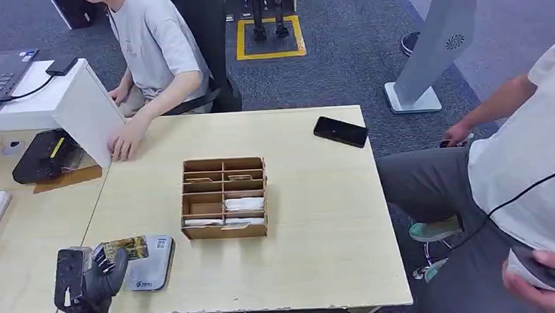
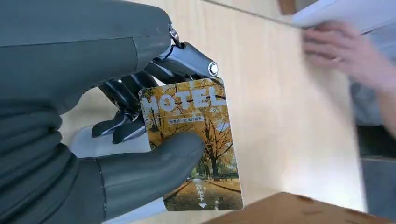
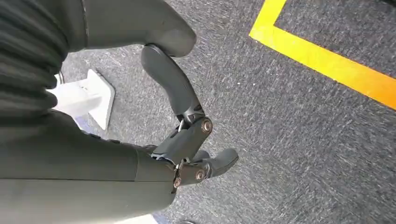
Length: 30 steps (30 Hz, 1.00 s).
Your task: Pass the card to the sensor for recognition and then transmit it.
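Left hand [image 1: 98,277] grips the card [image 1: 125,248], thumb [image 2: 154,163] pressed on its printed face, darker fingers [image 2: 122,126] behind it. In the left wrist view you can read "HOTEL" over a picture of yellow trees on the card [image 2: 196,144]. From the head view you see the card held over the sensor [image 1: 150,263], the flat grey pad at the near left of the table [image 1: 322,233]; whether card and pad touch, you can't tell. Right hand [image 3: 189,140] hangs over grey carpet [image 3: 289,140] with a yellow floor line [image 3: 327,65] beside it; it holds nothing, fingers partly curled and apart.

Mid-table you have a brown wooden organizer [image 1: 224,197] with compartments, white cards [image 1: 243,203] lying in the nearer ones. A black phone [image 1: 340,132] lies at the far right of the table. At the far left, a person [image 1: 155,44] in a grey shirt sits with a hand [image 1: 125,139] on the tabletop beside a white divider panel [image 1: 89,109]. On the right a second person [image 1: 527,179] in a white shirt sits just beside the table edge.
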Tool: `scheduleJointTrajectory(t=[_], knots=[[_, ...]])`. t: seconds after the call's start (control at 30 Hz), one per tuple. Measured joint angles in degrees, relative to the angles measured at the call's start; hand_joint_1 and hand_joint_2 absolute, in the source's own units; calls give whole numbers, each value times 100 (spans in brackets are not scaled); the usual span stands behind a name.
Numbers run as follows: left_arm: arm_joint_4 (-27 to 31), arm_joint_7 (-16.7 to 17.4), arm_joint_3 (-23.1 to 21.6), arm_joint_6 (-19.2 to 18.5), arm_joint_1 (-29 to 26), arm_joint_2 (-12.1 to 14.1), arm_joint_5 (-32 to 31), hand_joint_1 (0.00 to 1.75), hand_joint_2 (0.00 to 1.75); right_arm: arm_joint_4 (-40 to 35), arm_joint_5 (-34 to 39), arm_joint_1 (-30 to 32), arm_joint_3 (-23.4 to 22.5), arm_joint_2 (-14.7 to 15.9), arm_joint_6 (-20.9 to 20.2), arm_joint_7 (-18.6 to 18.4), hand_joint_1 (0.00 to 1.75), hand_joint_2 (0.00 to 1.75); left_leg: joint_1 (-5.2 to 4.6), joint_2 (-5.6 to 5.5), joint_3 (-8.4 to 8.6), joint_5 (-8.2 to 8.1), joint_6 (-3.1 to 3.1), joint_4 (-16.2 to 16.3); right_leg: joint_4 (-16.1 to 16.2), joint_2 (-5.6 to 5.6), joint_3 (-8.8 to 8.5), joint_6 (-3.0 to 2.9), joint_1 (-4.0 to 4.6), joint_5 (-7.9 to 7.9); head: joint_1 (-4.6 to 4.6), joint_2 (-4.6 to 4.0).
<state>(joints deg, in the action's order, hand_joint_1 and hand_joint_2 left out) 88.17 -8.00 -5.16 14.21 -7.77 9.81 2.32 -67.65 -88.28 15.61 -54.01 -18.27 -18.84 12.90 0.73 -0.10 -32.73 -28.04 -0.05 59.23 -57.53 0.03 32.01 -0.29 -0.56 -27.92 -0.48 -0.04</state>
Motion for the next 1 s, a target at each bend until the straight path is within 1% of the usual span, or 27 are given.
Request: scheduleJointTrajectory(t=[0.07,0.17,0.27,0.4,0.5,0.57,0.67,0.73,0.87,1.0], knots=[[166,-242,39,144,111,-33,59,175,175,37,-4,-10,0,0,35,15,0,175,0,-1,0,0,0,0,0,-1,0,0,0,0,0,0],[352,-441,103,247,326,-52,92,175,175,92,-13,-22,2,0,54,15,0,175,1,-5,0,0,0,0,0,-2,-1,0,1,0,0,0],[476,-494,160,273,481,-57,87,175,175,142,-15,-28,2,0,63,17,0,175,1,-3,0,0,0,0,-1,-2,-1,0,0,0,0,0],[531,-651,208,395,627,-57,39,175,175,225,-15,-43,4,0,142,20,0,175,1,-4,-1,1,0,0,-1,-2,1,0,1,0,0,0],[533,-730,295,518,844,-46,-22,175,175,306,-11,-59,28,7,195,22,0,175,1,-5,-2,1,0,0,-1,-3,0,0,1,0,0,0],[533,-767,330,661,1013,-24,-224,175,175,378,2,-72,74,18,251,11,0,175,1,-5,-3,2,2,0,-1,-4,0,0,1,0,0,0],[494,-821,334,933,1274,44,-783,175,175,481,99,-104,190,48,269,-50,0,175,1,-5,-1,3,2,0,-1,-3,0,1,0,2,0,0],[422,-826,334,1046,1446,85,-1036,175,175,557,159,-135,288,74,301,-92,0,175,1,-5,-1,6,2,0,-1,-3,0,1,1,4,0,0],[330,-839,334,1105,1627,129,-1130,175,175,651,201,-185,398,105,326,-133,0,175,1,-3,0,7,2,0,-1,-1,1,-1,1,5,0,0],[220,-885,334,1386,1730,164,-1588,175,175,723,324,-218,499,131,341,-171,0,175,0,-1,-2,6,2,0,-1,2,4,0,0,4,0,0]])
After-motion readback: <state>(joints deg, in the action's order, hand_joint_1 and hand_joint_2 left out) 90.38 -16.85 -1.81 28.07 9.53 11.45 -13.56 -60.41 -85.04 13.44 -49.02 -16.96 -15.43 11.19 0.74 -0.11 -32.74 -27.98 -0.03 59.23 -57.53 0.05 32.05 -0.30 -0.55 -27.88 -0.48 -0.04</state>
